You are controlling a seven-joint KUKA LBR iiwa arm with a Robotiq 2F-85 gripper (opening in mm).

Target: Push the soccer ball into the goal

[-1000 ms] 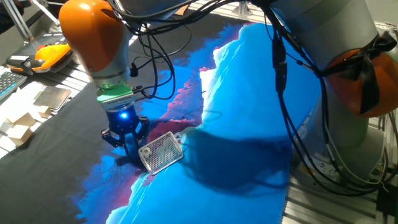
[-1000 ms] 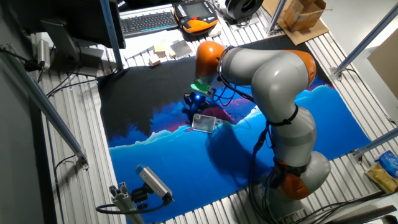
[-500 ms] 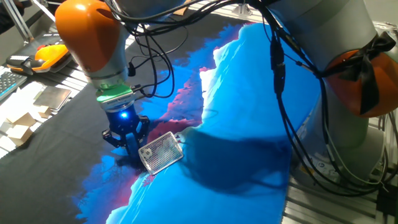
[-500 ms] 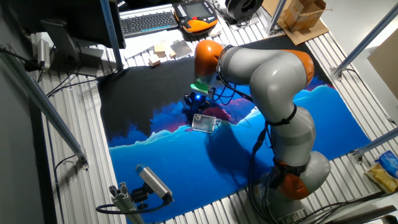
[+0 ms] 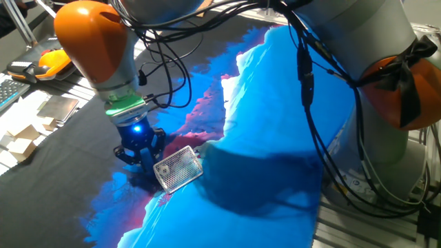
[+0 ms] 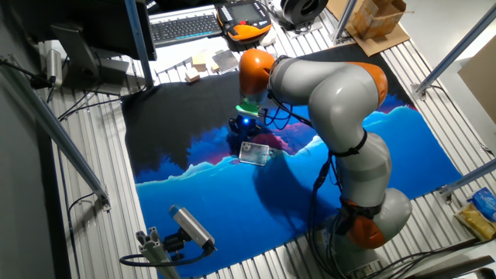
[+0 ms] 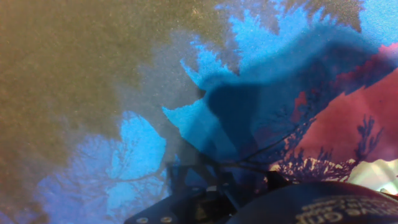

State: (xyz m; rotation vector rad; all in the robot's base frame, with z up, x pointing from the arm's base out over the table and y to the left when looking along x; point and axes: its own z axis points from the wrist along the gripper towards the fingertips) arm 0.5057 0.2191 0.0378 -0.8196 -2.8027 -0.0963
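Observation:
The goal (image 5: 178,167) is a small white mesh frame that lies tilted on the blue cloth; it also shows in the other fixed view (image 6: 254,153). My gripper (image 5: 142,162) stands upright just left of it, fingertips low at the cloth, and its dark fingers are partly open with nothing held. It also shows in the other fixed view (image 6: 239,133). A tiny pale round spot (image 5: 161,168) sits at the goal's left end beside the gripper; I cannot tell whether it is the soccer ball. The hand view shows only cloth and dark gripper parts along the bottom.
The cloth (image 5: 275,117) is blue, magenta and black. Cardboard pieces (image 5: 21,141) and an orange pendant (image 5: 55,60) lie at the left; a keyboard (image 6: 184,27) is at the back. Cables (image 5: 306,83) hang from the arm. A camera mount (image 6: 190,226) stands at the cloth's near edge.
The arm's orange joint has leaned a little to the left and the gripper has shifted very slightly left with it. The goal has not moved.

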